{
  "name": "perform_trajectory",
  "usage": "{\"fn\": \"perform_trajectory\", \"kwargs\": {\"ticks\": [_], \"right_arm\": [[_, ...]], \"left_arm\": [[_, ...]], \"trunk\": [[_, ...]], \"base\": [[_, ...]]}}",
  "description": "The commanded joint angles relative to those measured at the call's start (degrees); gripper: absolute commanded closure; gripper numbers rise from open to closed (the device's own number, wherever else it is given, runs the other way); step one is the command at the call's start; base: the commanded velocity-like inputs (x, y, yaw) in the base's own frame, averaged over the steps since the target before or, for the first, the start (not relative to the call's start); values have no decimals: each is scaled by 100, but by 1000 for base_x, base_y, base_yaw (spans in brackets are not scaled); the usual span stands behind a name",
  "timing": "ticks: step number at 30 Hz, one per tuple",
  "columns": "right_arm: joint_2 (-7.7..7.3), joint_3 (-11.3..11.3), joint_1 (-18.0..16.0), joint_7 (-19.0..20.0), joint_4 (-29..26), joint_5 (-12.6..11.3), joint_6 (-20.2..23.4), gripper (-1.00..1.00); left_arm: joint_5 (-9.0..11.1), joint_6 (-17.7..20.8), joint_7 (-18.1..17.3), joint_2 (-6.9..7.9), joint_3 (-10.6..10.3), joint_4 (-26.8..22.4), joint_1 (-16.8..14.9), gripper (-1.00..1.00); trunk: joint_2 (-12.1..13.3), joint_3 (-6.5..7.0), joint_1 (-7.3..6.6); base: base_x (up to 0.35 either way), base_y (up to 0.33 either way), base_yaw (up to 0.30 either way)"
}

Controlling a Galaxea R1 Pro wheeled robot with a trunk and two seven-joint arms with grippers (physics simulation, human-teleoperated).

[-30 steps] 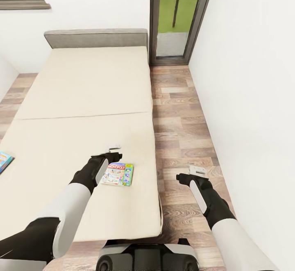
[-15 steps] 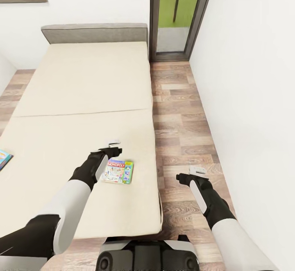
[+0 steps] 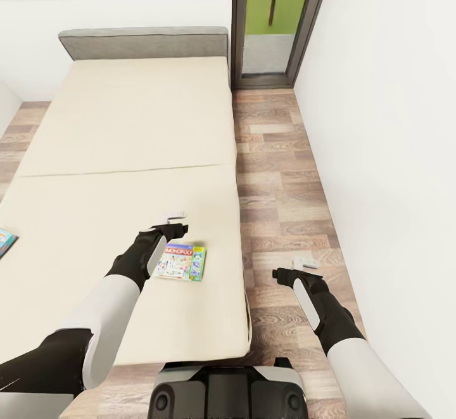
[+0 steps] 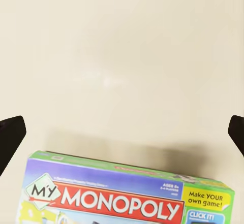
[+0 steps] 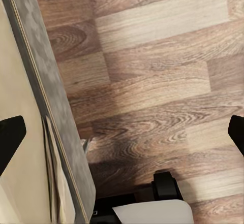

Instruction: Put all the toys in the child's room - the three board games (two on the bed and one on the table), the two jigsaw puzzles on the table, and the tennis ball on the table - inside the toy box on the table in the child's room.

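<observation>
A board game reading "MY MONOPOLY" and "Make YOUR own game!" is lying on the bed. The left hand, released, is hovering just beside it; the right hand is hanging released over the floor.

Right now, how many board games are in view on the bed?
2. The Monopoly box lies near the bed's right edge beside the left gripper; a blue box is cut off at the picture's left edge.
</observation>
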Motion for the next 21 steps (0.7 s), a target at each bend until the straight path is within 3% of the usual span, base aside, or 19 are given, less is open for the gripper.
{"fn": "perform_trajectory", "kwargs": {"ticks": [1, 21], "right_arm": [[-3, 16, -2, -54, -8, -60, 18, -100], [-3, 16, -2, -54, -8, -60, 20, -100]], "left_arm": [[8, 32, 8, -4, 22, -10, 0, -100], [1, -45, 7, 14, 2, -27, -1, -100]], "trunk": [[-7, -15, 2], [-7, -201, 2]], "base": [[0, 0, 0], [0, 0, 0]]}}
